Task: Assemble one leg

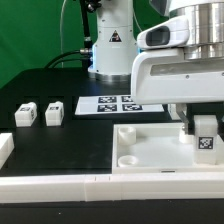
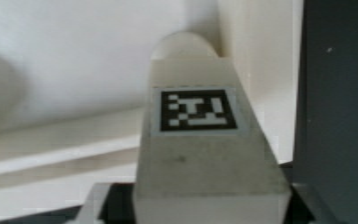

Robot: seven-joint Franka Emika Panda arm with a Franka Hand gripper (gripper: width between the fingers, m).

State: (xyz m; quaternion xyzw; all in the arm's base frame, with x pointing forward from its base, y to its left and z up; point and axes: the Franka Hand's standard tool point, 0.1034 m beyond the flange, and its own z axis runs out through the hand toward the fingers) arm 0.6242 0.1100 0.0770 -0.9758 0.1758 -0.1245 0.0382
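leg held at the panel's corner, contact w/ the panel unclear

surface [image 1: 60, 140] is black; on it the big white square panel [image 1: 150, 150] w/ round corner sockets lies near the front, marker board [image 1: 112, 104] farther back, two spare small blocks [image 1: 27, 114] [image 1: 53, 114] off to the exterior view's left. arm's fingers [image 1: 199, 122] are clamped on the leg [image 1: 206, 138], which is at the panel's corner on the exterior view's right, tag facing the camera. long axis looks roughly vertical, free end pointing down toward the panel; wrist view shows the leg [image 2: 202, 130] running straight out from the fingers, tag face up to that cam. judging by this: pick-up done, leg approx at the socket. can't tell if the tip touches the panel, so not clear how far insertion + any twisting in have got.
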